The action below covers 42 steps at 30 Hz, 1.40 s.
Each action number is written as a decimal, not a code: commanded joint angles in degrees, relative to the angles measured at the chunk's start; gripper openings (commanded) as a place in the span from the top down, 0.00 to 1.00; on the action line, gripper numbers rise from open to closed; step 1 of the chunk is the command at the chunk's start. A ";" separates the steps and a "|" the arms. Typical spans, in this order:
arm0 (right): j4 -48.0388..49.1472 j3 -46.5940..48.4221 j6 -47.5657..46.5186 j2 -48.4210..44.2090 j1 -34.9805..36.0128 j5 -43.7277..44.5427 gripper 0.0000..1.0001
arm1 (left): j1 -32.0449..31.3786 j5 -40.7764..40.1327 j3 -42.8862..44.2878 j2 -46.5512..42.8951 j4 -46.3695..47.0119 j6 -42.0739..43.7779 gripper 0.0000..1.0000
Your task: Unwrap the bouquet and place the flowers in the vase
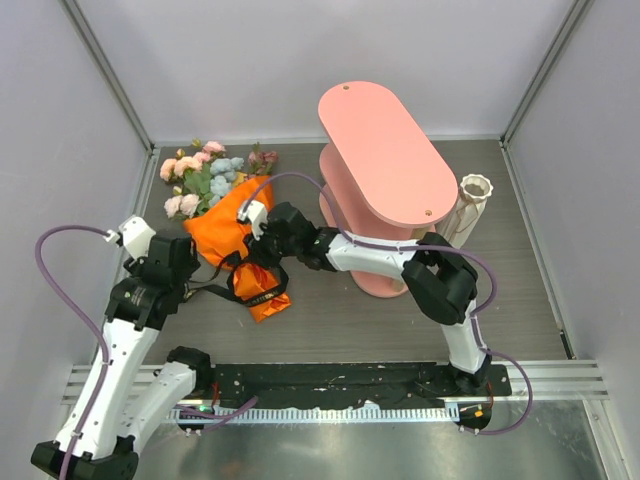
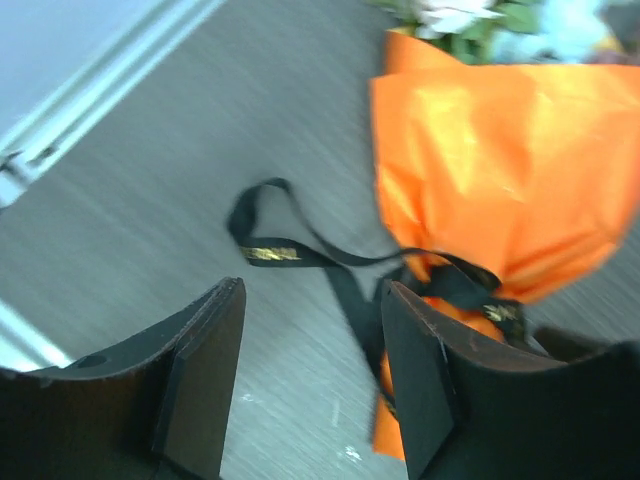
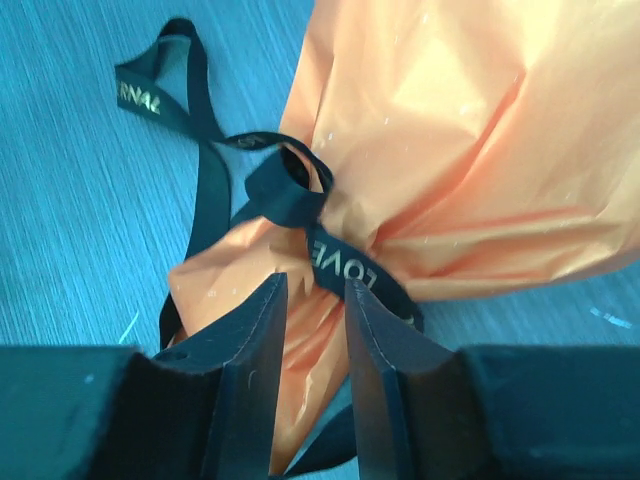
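Holds the left gripper [image 2: 312, 300] spread wide with nothing between the pads, merely looking down on a slack loop of the black ribbon [image 2: 270, 255] that trails over the table [image 1: 330, 320]. Narrows the right gripper [image 3: 312, 285] over the crumpled orange tail on the near side of the knot. Appears to hover above the bouquet [image 1: 225, 225] there, probably to pin it down so the tie can be drawn off without dragging the whole bunch. Shows the ribbon partly undone yet wound round the neck of the paper cone. Shows the bouquet lying flat at the left of the table, flowers [image 1: 200, 175] pointing to the far left corner. Puts the vase [image 1: 474, 190] well apart at the far right, beyond the pink shelf [image 1: 385, 150]; hence a long carry once unwrapped.
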 commanded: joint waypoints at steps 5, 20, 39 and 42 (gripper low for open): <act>-10.66 16.76 3.41 6.90 -0.22 3.27 0.62 | 0.26 24.16 1.36 6.61 24.47 11.13 0.54; -13.22 14.58 4.11 7.79 -0.22 -0.33 0.88 | 15.11 48.42 -1.71 34.59 40.20 2.69 0.86; -10.05 4.73 -0.34 0.49 0.57 3.08 0.75 | 15.11 55.98 -1.62 39.54 45.48 3.12 0.79; -10.32 4.03 -5.10 -0.48 0.49 3.88 0.65 | 14.67 55.36 -2.06 37.59 45.57 4.35 0.65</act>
